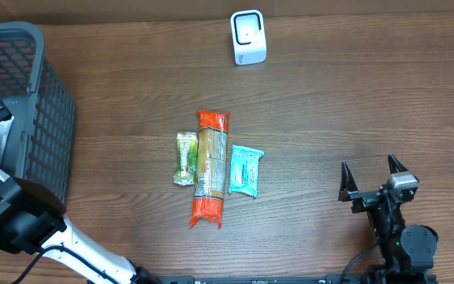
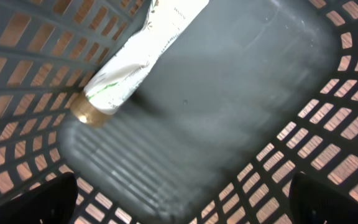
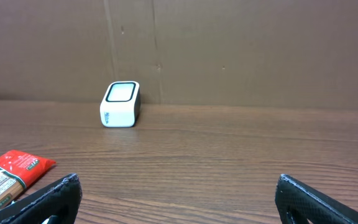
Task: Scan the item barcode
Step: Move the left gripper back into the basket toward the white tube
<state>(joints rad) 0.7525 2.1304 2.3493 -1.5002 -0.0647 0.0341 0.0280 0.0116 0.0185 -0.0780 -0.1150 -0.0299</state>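
grey plastic basket already holds a white gold-capped tube under your wide-open, empty left gripper, your right gripper gapes empty too, and the green packet, long red-ended packet and teal packet mid-table likely await the white box scanner.

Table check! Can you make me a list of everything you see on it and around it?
Surface: brown wooden table.
Job's things: white scanner at the back; orange packet, green packet and blue packet side by side in the middle.
Also for the job: grey basket on the left, with a white tube inside.
Grippers: left gripper open over the basket, holding nothing; right gripper open, holding nothing.
Cables: black cable by the right arm.
Surroundings: brown wall behind the table.
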